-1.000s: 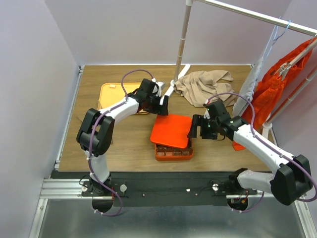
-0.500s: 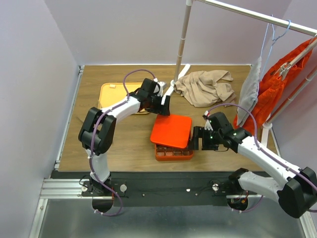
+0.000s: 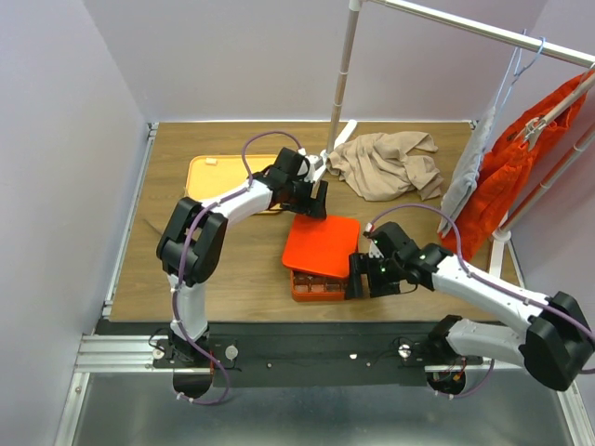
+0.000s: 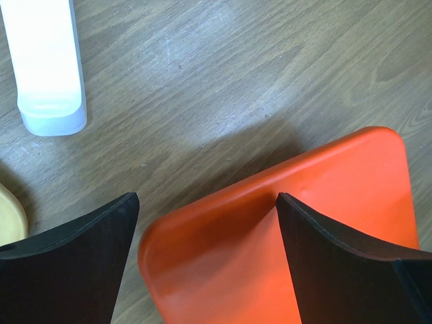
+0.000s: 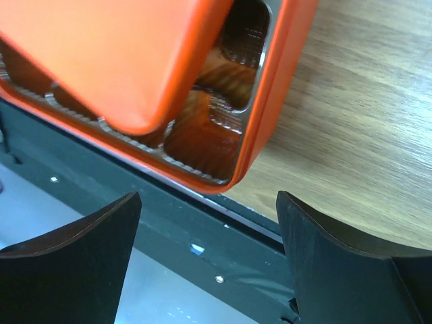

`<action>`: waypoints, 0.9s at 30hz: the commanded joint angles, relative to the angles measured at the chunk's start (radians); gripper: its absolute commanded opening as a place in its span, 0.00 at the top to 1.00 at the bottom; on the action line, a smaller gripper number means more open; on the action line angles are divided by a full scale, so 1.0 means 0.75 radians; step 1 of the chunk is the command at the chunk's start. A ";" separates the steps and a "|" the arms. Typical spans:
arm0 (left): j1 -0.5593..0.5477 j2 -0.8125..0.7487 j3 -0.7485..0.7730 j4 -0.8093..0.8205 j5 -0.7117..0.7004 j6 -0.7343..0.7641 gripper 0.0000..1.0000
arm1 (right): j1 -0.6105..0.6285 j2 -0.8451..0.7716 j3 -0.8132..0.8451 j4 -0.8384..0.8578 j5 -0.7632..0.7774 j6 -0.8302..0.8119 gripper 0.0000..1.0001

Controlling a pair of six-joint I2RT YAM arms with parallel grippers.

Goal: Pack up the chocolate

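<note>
Looks like the closing step of packing. Finds the orange lid (image 3: 321,243) lying crooked on the orange gridded box (image 3: 323,288), overhanging the box's far side and leaving its near-right row uncovered. Shows empty brown cells with ribbed edges along that uncovered row; cannot tell the filling of the cells hidden under the lid.

Places the left gripper (image 3: 311,206) at the box's far side, jaws spread wide over the lid's far corner, gripping nothing. Places the right gripper (image 3: 358,276) low at the box's near-right corner, jaws likewise wide apart and empty, with that corner in line with the gap. Leaves a yellow tray (image 3: 209,177) well off to the box's far left, carrying one pale speck too small to name.

Calls next, probably, for squaring the lid: catching its edge, sliding it toward the box's near side into line with the rim, then pressing down evenly. Risks shoving the light box along the table (image 3: 242,269) instead; worth bracing from the box's right side.
</note>
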 commanded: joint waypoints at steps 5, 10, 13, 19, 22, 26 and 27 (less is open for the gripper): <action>-0.012 -0.063 -0.088 -0.012 0.055 0.028 0.08 | 0.025 0.135 0.014 0.115 0.121 0.079 0.10; -0.012 -0.114 -0.160 0.001 0.066 0.028 0.08 | 0.027 0.196 0.026 0.188 0.142 0.133 0.14; -0.012 -0.144 -0.180 0.001 0.059 0.024 0.08 | 0.027 0.212 0.036 0.231 0.142 0.167 0.19; -0.014 -0.204 -0.207 -0.005 0.068 0.008 0.08 | 0.027 0.215 0.055 0.243 0.219 0.196 0.22; -0.014 -0.236 -0.227 -0.012 0.074 0.006 0.08 | 0.025 0.227 0.077 0.243 0.256 0.219 0.22; -0.014 -0.255 -0.266 -0.012 0.092 0.008 0.08 | 0.025 0.261 0.106 0.252 0.289 0.241 0.22; -0.014 -0.257 -0.280 -0.012 0.094 0.003 0.08 | 0.027 0.270 0.114 0.252 0.295 0.243 0.22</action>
